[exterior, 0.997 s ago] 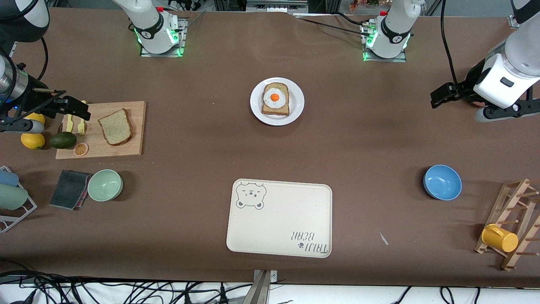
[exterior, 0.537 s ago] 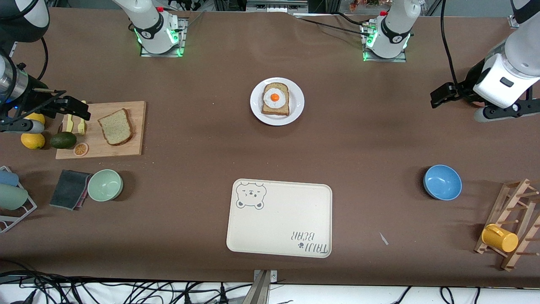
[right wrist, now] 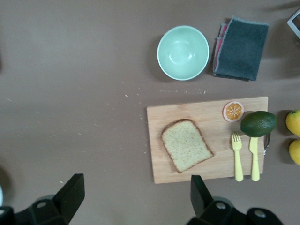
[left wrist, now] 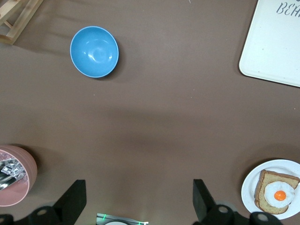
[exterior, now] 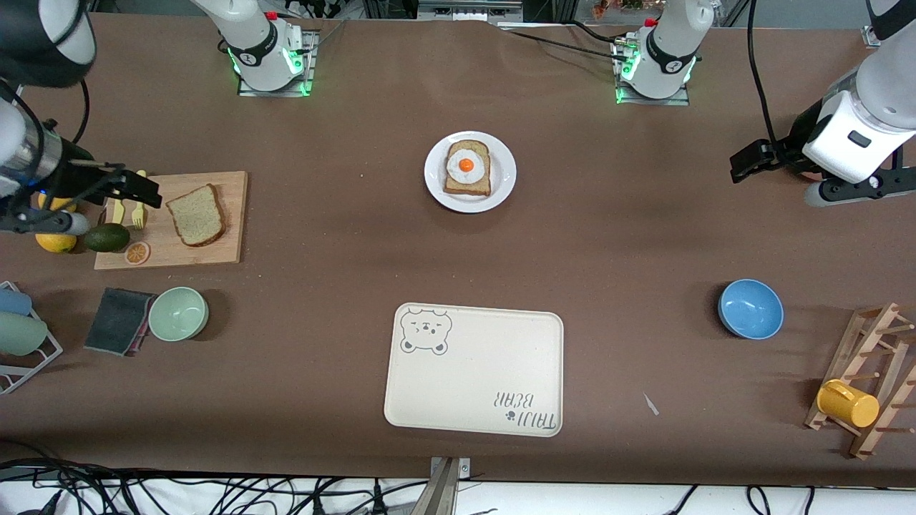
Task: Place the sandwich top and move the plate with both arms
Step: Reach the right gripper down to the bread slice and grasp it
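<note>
The sandwich top (exterior: 196,215) lies flat on a wooden cutting board (exterior: 230,243) at the right arm's end of the table, well apart from the plate (exterior: 507,175), which carries an egg-topped slice (exterior: 468,168). The right gripper (right wrist: 133,199) hovers over the board's edge — fingers spread wide, holding nothing. Best to centre over the bread, then descend squarely. The left gripper (left wrist: 139,200) waits at its own end — also wide open and empty.
</note>
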{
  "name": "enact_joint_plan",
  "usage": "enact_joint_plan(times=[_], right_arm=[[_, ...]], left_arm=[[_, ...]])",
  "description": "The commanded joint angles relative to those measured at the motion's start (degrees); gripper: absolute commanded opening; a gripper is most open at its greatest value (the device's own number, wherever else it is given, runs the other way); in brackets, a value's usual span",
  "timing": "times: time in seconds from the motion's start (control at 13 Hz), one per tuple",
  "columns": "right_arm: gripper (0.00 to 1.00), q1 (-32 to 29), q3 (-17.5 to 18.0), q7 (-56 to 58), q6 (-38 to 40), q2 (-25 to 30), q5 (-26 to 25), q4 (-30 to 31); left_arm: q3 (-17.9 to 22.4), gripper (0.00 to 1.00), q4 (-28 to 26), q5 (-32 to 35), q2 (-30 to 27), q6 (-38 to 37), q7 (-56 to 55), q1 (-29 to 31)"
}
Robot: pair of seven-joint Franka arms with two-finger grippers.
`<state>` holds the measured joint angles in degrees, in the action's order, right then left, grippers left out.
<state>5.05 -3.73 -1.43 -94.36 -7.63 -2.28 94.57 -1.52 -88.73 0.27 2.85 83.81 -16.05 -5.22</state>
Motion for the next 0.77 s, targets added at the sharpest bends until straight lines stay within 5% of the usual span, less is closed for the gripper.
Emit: enact_joint_plan(times=[0.0, 0.46, 0.69], right_arm=[[1.0, 1.89, 0.04, 3.54, -1.52, -3.79, -4.92, 1.82], [1.0, 1.98, -0.4, 3.28, -26.54, 4.46, -5.72, 29.57], [1.0, 1.89, -1.63, 3.37, -33.78, 3.33, -6.33, 37.51]], left_arm=[[-0.06, 1.0, 0.22, 1.05, -0.47, -0.93, 0.59, -0.22], [-0.15, 1.0, 0.75, 1.05, -0.47, -0.93, 0.59, -0.31], [-0.06, 1.0, 0.75, 1.05, -0.47, -1.19, 0.59, -0.31]])
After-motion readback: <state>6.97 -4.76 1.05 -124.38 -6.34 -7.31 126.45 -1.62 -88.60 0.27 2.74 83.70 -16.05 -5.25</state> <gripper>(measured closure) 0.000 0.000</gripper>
